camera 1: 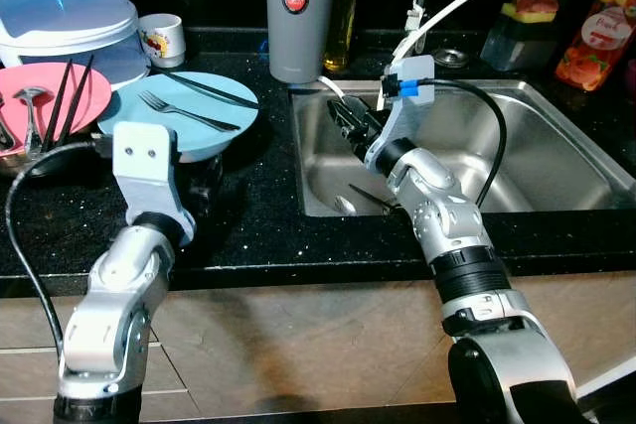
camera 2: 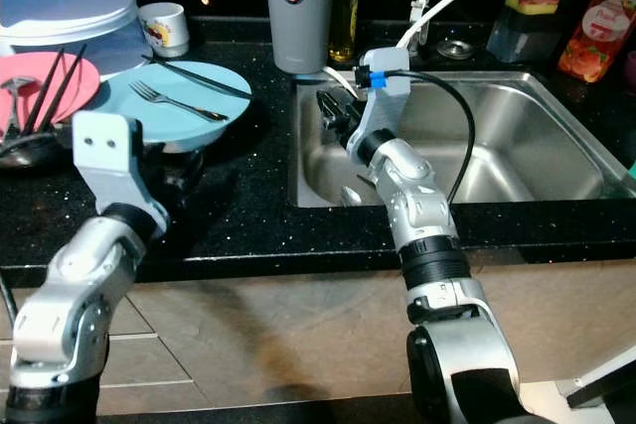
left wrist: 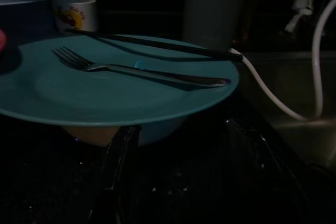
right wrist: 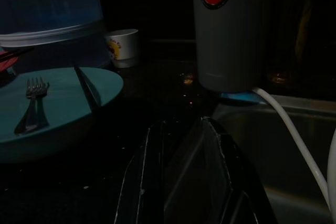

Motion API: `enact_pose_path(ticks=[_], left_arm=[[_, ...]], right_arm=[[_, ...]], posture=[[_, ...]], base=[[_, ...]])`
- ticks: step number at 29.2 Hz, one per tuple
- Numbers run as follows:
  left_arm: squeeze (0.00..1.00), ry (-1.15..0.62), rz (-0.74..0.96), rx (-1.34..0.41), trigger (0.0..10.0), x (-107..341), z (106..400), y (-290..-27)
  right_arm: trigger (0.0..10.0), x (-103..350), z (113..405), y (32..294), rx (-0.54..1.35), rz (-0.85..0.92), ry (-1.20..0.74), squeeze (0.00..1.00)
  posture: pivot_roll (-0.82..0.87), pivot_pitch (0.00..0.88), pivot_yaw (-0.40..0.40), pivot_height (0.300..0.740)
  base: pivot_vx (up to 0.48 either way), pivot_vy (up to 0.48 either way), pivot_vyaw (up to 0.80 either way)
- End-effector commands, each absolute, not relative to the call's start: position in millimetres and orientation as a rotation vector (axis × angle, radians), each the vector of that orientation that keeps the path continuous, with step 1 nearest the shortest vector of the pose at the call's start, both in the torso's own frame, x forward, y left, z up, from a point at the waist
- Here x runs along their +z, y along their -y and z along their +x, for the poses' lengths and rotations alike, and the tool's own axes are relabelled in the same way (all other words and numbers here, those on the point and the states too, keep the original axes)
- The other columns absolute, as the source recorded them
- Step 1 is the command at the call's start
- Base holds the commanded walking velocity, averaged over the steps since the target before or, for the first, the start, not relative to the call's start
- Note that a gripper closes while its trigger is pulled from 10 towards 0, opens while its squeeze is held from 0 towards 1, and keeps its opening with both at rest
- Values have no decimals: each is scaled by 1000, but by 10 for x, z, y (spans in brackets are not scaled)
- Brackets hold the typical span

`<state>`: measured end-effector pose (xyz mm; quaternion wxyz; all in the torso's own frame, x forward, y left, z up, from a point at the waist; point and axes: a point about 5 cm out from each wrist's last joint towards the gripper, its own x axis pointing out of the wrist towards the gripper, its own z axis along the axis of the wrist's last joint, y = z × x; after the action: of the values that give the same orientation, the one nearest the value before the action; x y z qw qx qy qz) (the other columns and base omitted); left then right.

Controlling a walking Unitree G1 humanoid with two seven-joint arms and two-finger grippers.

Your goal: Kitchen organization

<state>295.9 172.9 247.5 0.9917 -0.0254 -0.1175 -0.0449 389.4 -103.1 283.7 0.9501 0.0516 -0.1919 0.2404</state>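
Right arm bent up – its pincer (camera 1: 350, 122), fingers partly open, over the sink (camera 1: 556, 161) edge.

Black speckled countertop (camera 1: 248, 215) before me — steel sink (camera 1: 556, 161) set into it.
On it stand a grey canister (camera 1: 298, 12), a small printed cup (camera 1: 162, 39), a clear lidded tub (camera 1: 65, 7), and a teal plate (camera 1: 179, 111) raised on a bowl beside a pink plate (camera 1: 55, 96).
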Motion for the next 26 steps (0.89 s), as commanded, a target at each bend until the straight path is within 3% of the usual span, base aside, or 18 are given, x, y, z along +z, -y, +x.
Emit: enact_pose_path(ticks=[1, 8, 18, 26], left_arm=[[0, 213, -116, -62, 10000, 2469, 3004, -1749], [0, 189, -217, 4, 10000, 2479, 3056, -1810], [0, 66, -224, -2, 10000, 2258, 3000, -1713], [0, 212, -458, 28, 10000, 2486, 3019, -1769]], right_arm=[[10000, 2816, 3904, 1025, 494, 112, 373, 0], [10000, 2808, 3904, 1048, 490, 100, 372, 0], [10000, 2774, 3907, 1077, 489, 66, 361, 0], [10000, 2774, 3911, 1064, 493, 40, 363, 0]], posture=[[82, 80, 2, 740], [78, 87, 5, 740], [78, 92, 3, 740], [78, 90, -2, 740]], base=[[0, 0, 0], [0, 0, 0], [0, 0, 0], [0, 0, 0]])
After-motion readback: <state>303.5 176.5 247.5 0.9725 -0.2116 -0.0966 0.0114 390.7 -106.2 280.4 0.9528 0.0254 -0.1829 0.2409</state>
